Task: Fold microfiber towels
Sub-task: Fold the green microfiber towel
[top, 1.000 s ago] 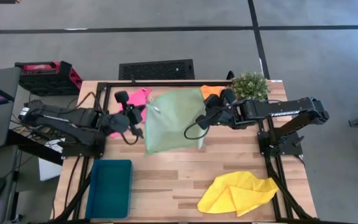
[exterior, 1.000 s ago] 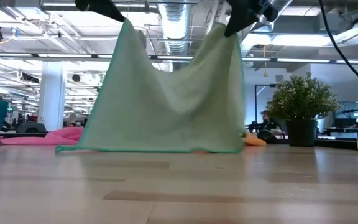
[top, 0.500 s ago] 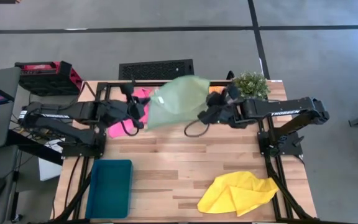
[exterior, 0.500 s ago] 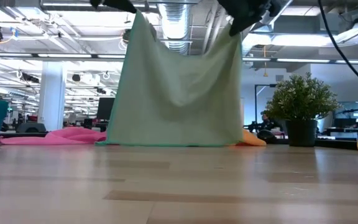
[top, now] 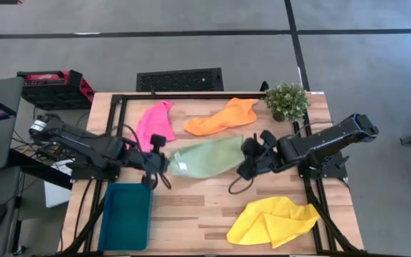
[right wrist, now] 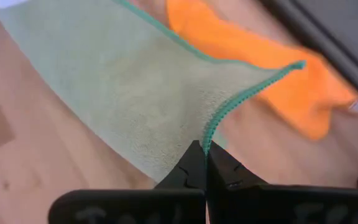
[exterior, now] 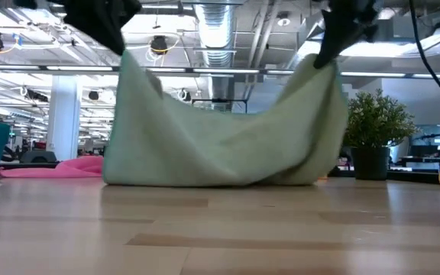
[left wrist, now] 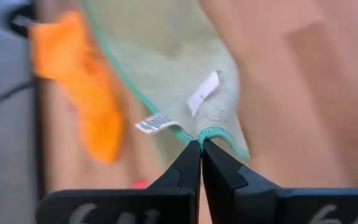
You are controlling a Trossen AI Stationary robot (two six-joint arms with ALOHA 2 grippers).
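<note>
So from the high view, the light green towel [top: 207, 157] has come down a lot: half a second ago it was held up near the back of the table [top: 205, 214], now it's mid-table, stretched between the left claw [top: 164, 164] and right claw [top: 247, 163]. Its long axis runs left to right, arm to arm. The pink towel [top: 150, 123] and orange towel [top: 223, 116] lie behind it, and the yellow towel [top: 273, 220] is at the front right.

Low view: the bottom of the green towel now rests bunched on the table instead of hanging as a curtain, middle sagging. Looks like they're laying it down for a fold.

Left wrist: claw pinched closed on a corner by the tags. Right wrist: clamped on the teal-stitched edge.
</note>
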